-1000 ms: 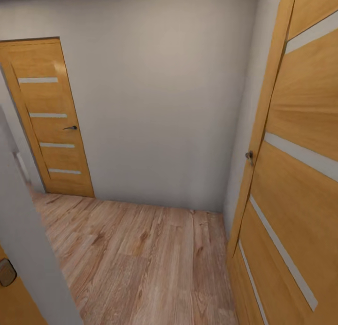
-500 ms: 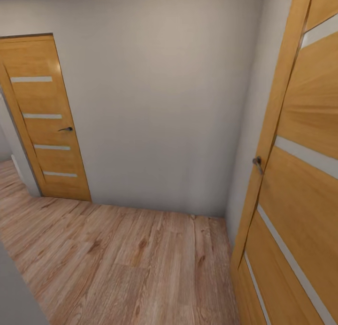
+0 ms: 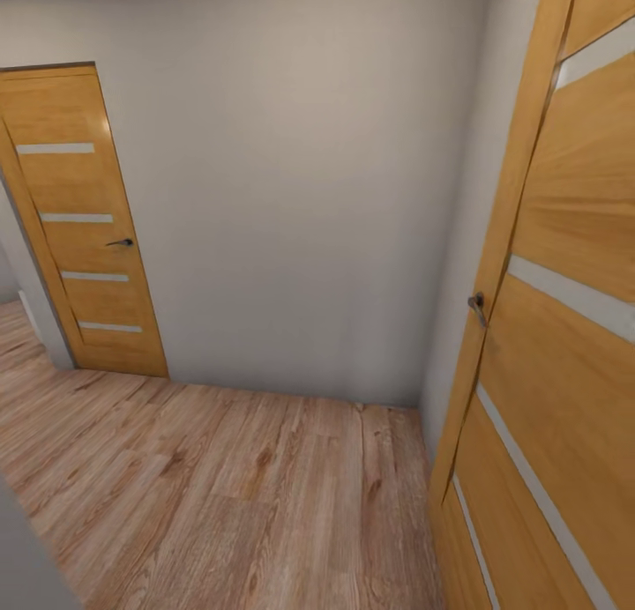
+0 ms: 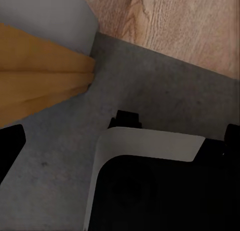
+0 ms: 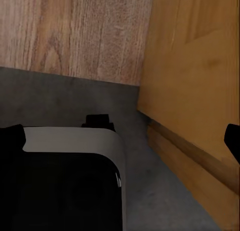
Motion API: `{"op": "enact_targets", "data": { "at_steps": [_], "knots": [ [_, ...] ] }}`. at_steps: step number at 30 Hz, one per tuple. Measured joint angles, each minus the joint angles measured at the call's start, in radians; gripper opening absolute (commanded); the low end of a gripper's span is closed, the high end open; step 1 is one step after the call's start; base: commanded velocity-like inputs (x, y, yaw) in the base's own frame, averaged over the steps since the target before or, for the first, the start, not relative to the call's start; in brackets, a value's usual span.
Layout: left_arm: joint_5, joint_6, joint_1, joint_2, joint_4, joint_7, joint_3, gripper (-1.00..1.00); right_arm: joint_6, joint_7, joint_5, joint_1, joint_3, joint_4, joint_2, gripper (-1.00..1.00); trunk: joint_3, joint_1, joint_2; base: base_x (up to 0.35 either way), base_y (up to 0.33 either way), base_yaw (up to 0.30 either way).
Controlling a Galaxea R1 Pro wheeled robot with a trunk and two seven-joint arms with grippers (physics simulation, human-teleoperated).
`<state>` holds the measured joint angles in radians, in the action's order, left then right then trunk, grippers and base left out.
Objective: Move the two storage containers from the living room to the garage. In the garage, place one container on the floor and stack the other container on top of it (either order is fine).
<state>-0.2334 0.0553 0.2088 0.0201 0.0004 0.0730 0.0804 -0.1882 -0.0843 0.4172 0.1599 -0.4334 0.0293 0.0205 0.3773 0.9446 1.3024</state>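
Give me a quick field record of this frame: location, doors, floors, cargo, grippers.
location: hallway corner, pale wall ahead
doors: closed wooden door at far left; open wooden door close on the right
floor ahead: light wood planks
floor under base: grey concrete, meeting the planks at a threshold
cargo: no containers seen
grippers: both empty

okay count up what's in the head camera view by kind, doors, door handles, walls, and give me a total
Wooden doors: 2, a far door and a near door
Door handles: 2, one on the far door and one on the near door
Grey walls: 3, the back wall, the right side wall and the near wall edge at lower left
Total: 7
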Motion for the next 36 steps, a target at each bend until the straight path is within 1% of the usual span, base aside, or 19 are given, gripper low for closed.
{"op": "enact_targets", "data": {
  "at_steps": [13,16,22,36],
  "knots": [
    [0.000,0.001,-0.001,0.000,0.000,0.000,0.000,1.00,0.000,0.000,0.000,0.000,0.000,0.000,0.000,1.00,0.000,0.000,0.000,0.002,-0.013,0.000],
    [0.000,0.001,0.000,0.001,0.000,0.000,0.000,1.00,0.000,0.000,0.000,0.000,0.000,0.000,0.000,1.00,0.000,0.000,0.000,0.104,0.000,0.000],
    [0.000,0.000,0.000,0.001,0.000,0.000,0.000,1.00,0.000,0.000,0.000,0.000,0.000,0.000,0.000,1.00,0.000,-0.001,0.000,0.255,0.000,0.000],
    [0.000,0.000,-0.001,0.002,0.001,0.000,0.000,1.00,0.000,0.000,0.000,0.000,0.000,0.000,0.000,1.00,0.000,-0.001,0.000,0.318,0.006,0.000]
  ]
}}
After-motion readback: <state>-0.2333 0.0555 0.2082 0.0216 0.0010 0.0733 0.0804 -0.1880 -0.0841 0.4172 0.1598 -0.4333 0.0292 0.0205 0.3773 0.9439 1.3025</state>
